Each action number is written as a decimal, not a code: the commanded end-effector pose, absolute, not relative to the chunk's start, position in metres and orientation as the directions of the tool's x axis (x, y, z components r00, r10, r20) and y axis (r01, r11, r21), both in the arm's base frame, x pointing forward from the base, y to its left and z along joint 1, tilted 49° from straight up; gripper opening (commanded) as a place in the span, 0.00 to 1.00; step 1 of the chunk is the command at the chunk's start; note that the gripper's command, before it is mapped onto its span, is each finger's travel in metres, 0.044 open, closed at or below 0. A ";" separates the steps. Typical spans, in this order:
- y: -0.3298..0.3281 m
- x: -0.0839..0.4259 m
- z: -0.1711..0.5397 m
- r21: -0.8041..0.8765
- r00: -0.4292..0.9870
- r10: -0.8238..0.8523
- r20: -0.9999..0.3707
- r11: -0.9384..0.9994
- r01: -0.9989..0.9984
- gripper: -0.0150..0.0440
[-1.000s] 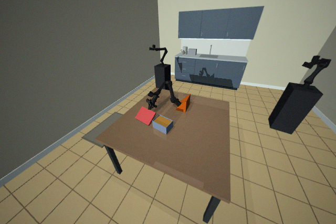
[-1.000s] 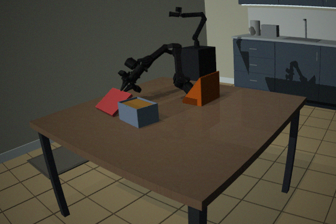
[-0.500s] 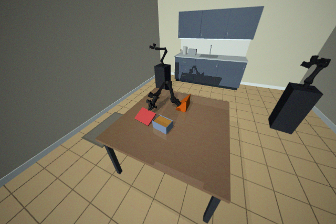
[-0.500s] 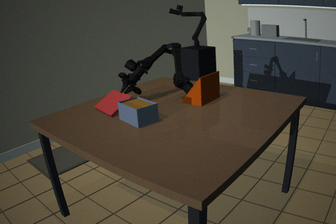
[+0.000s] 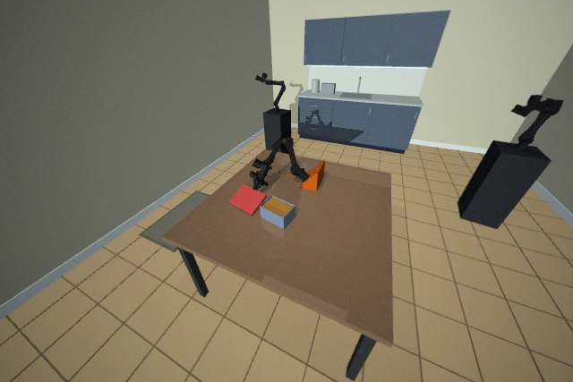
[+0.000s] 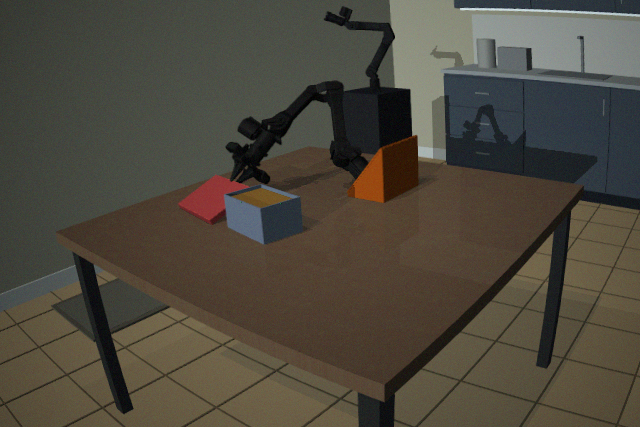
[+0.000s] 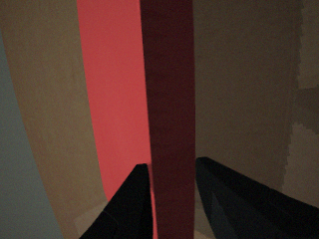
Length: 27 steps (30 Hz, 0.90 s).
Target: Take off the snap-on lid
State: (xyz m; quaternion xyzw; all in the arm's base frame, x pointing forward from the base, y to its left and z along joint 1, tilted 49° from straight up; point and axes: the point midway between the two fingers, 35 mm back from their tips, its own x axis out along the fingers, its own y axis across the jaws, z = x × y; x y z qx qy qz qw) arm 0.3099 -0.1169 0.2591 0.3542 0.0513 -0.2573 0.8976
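The red lid (image 5: 247, 199) (image 6: 211, 198) (image 7: 117, 90) is off the box and tilted, its far edge raised and its near edge low, at or close to the table (image 5: 333, 248) (image 6: 336, 277). Its smooth face points up. My gripper (image 5: 255, 187) (image 6: 234, 180) (image 7: 171, 170) is shut on the lid's raised far edge, with one finger on each side in the wrist view. The blue-grey storage box (image 5: 271, 218) (image 6: 244, 219) stands upright and open right beside the lid, with an orange-brown inside showing. Whether the lid touches the box or the table cannot be told for certain.
An orange wedge-shaped block (image 5: 315, 180) (image 6: 399, 170) stands by my arm's base, behind and to the right of the box. Another arm stands on a black pedestal (image 5: 277, 130) (image 6: 379, 117) beyond the table's far edge. A further pedestal (image 5: 501, 183) stands at the right.
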 end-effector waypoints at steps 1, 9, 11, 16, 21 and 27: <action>-0.121 0.312 0.250 0.600 0.855 -0.428 -0.293 0.614 0.513 0.25; -0.122 0.310 0.253 0.600 0.855 -0.428 -0.293 0.614 0.513 0.43; -0.122 0.310 0.253 0.600 0.855 -0.428 -0.293 0.614 0.513 0.52; -0.122 0.310 0.253 0.600 0.855 -0.428 -0.293 0.614 0.513 0.72; -0.123 0.303 0.252 0.600 0.855 -0.428 -0.293 0.614 0.513 0.90; -0.124 0.291 0.250 0.599 0.855 -0.428 -0.294 0.614 0.513 1.00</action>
